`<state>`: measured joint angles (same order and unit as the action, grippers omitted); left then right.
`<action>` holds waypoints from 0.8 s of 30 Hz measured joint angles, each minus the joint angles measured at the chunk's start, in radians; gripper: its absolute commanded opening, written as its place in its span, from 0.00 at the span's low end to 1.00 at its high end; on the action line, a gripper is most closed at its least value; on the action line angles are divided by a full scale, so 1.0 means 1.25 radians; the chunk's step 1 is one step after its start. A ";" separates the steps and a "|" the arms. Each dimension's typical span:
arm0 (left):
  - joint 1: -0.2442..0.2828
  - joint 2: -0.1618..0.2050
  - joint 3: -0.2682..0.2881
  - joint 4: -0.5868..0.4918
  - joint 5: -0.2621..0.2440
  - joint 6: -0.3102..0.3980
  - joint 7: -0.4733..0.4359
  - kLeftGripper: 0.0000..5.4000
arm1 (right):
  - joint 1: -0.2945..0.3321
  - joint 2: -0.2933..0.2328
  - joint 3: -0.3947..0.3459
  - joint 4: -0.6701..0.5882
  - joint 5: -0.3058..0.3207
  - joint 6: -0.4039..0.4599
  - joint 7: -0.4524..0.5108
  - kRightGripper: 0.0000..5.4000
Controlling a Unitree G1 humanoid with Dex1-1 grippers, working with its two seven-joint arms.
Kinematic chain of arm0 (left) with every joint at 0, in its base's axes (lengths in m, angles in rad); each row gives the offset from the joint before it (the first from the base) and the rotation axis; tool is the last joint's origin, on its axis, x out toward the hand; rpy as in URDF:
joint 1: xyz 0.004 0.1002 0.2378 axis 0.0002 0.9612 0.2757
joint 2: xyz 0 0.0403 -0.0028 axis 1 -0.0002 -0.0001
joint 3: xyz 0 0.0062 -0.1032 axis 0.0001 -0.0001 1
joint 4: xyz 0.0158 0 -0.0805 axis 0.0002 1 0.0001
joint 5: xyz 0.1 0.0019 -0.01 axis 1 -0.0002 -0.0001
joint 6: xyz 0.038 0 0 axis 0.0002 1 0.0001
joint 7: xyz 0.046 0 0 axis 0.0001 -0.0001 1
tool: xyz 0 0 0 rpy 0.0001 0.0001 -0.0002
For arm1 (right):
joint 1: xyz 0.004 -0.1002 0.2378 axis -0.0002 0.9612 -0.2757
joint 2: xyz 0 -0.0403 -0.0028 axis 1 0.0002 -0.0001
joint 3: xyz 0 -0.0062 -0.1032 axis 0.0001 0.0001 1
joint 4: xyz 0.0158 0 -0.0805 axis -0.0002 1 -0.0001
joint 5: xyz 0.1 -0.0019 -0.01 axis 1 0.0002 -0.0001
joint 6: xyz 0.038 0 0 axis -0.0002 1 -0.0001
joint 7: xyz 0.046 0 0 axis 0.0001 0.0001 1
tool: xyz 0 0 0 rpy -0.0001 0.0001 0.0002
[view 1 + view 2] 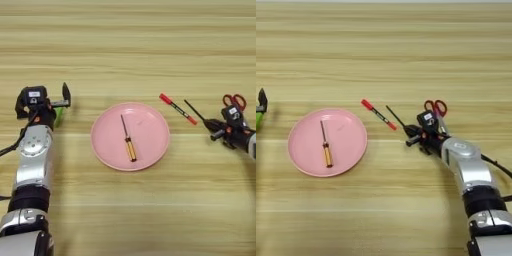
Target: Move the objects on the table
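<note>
An amber-handled screwdriver (pixel 128 141) is seen lying inside the pink plate (pixel 150 150) at the middle of the wooden counter (pixel 130 45). To the right of the plate, a red-capped pen (pixel 177 108) lies slantwise, and just beyond it a thin black stick (pixel 395 116) is met at its lower end by the right gripper (pixel 412 136), whose fingers appear closed around it, though a firm hold cannot be confirmed. Red-handled scissors (pixel 435 107) are shown farther right of the plate, just behind that gripper. The left gripper (pixel 64 97) is held left of the plate with its fingers spread and nothing between them; something green (pixel 59 116) shows beside it. The step in hand is judged to be the pickup of the stick; a lift and a carry toward the plate would seem to be called for next.
</note>
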<state>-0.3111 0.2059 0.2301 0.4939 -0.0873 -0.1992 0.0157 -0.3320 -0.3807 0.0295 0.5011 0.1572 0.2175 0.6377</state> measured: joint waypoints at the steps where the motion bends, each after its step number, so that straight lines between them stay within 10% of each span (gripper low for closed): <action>1: 0.000 0.000 0.000 0.000 0.000 0.000 0.000 1.00 | 0.005 0.000 -0.001 -0.012 0.002 0.011 -0.002 0.02; 24: 0.000 0.000 0.000 0.008 0.000 0.000 0.000 1.00 | 0.113 0.014 -0.009 -0.338 0.027 0.198 -0.066 0.01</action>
<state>-0.3113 0.2059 0.2296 0.5038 -0.0869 -0.1994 0.0159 -0.1905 -0.3631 0.0180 0.0791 0.1909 0.4645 0.5553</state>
